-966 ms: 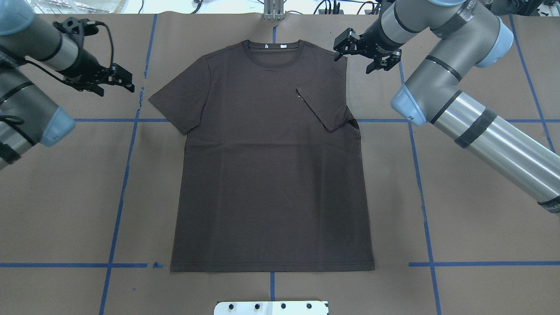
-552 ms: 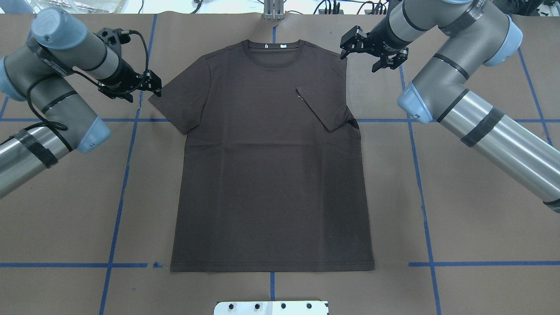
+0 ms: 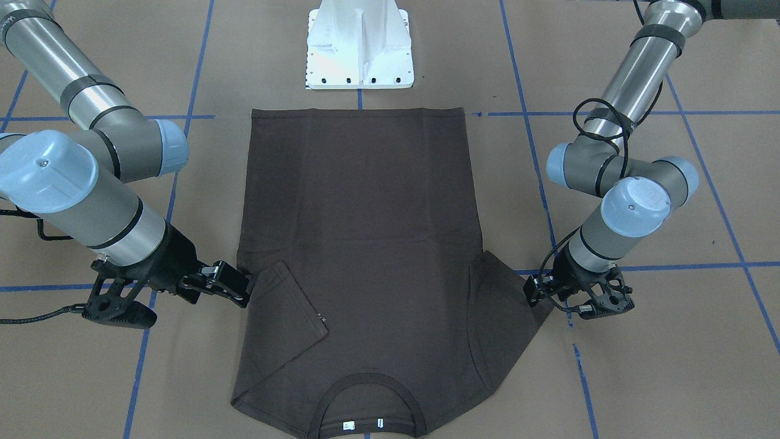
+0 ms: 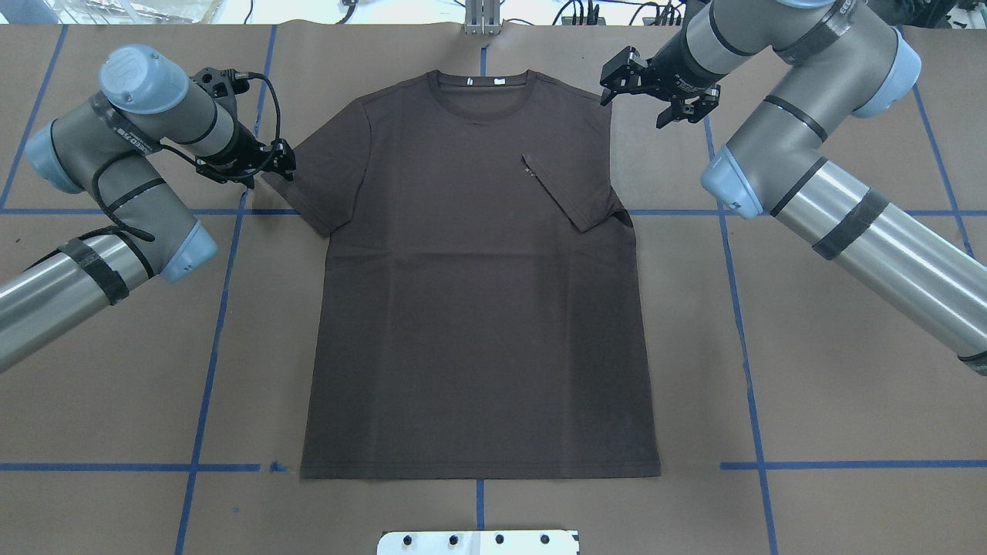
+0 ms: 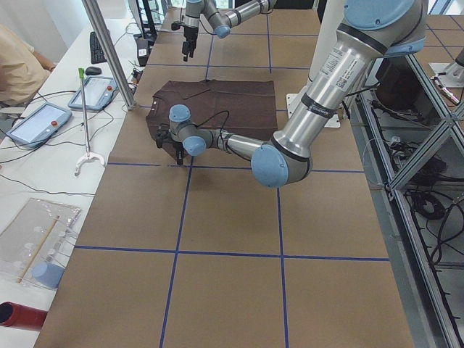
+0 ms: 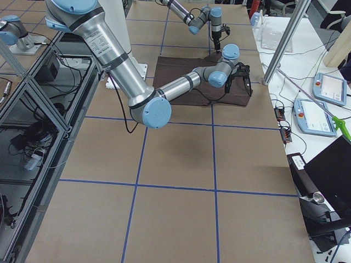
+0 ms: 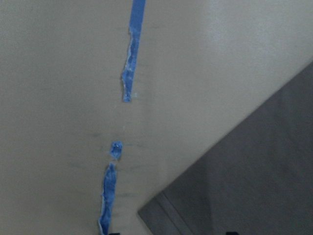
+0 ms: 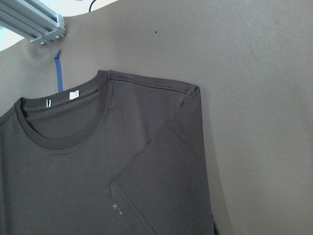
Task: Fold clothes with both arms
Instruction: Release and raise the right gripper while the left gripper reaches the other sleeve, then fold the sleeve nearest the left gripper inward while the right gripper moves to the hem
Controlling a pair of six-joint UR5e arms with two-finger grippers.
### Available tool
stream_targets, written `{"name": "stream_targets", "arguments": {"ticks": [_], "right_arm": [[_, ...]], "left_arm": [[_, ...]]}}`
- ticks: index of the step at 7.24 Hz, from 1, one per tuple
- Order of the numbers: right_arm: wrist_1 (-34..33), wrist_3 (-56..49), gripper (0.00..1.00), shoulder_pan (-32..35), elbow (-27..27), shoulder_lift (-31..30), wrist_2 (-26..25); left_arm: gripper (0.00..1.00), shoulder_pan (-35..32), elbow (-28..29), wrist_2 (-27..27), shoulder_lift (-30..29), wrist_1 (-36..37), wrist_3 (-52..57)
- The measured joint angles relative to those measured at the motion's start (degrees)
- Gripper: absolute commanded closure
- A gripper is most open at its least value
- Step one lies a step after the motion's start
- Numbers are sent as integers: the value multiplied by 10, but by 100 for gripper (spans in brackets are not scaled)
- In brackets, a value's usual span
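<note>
**Mia:** Where is the T-shirt [image 4: 478, 308]?

**Ben:** It lies flat in the middle of the desk [image 4: 848, 370], front side up. It is dark brown. The round collar [image 4: 482, 116] is on the side far from the robot. The bottom hem is near the white base [image 3: 359, 49].

**Mia:** Do both sleeves look the same?

**Ben:** No. The right sleeve [image 4: 578, 177] is folded in over the chest, next to the tiny pale letters [image 4: 530, 170]. The left sleeve [image 4: 324, 177] sticks out flat on the desk.

**Mia:** What about the left pincer [image 4: 279, 166]?

**Ben:** It is low, right at the tip of the left sleeve. Its fingers are spread apart. The left wrist camera shows the sleeve corner on the brown paper, beside some torn blue tape [image 7: 128, 73]. I cannot tell if the fingers touch the cloth.

**Mia:** And the right pincer [image 4: 634, 106]?

**Ben:** It is just beside the shoulder corner, on the side with the folded sleeve. Its fingers are spread too, and nothing is in them.

**Mia:** What else can you see?

**Ben:** The blue tape makes big squares on the brown paper. Two small white tags [image 4: 469, 80] show inside the collar.
</note>
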Motion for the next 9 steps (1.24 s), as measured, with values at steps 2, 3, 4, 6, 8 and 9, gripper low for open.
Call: {"name": "stream_targets", "arguments": {"ticks": [2,3,4,6,8,9], "right_arm": [[0,-1,0,-1,-2,0,-1],[0,-1,0,-1,-3,-1,-1],[0,-1,0,-2,-3,-3,-2],[0,-2,0,-2,-4,-7,-3],[0,-3,0,-1,-4,-10,-4],[0,-3,0,-2,-5,-13,-4]], "left_arm": [[100,0,5,1,-11,-3,-2],[100,0,5,1,-15,-4,-2],[100,0,4,1,-19,-6,-2],[100,-1,-13,-3,-30,0,-8],[100,12,-26,-1,-69,6,-65],[91,29,-13,16,-90,4,-95]]}}
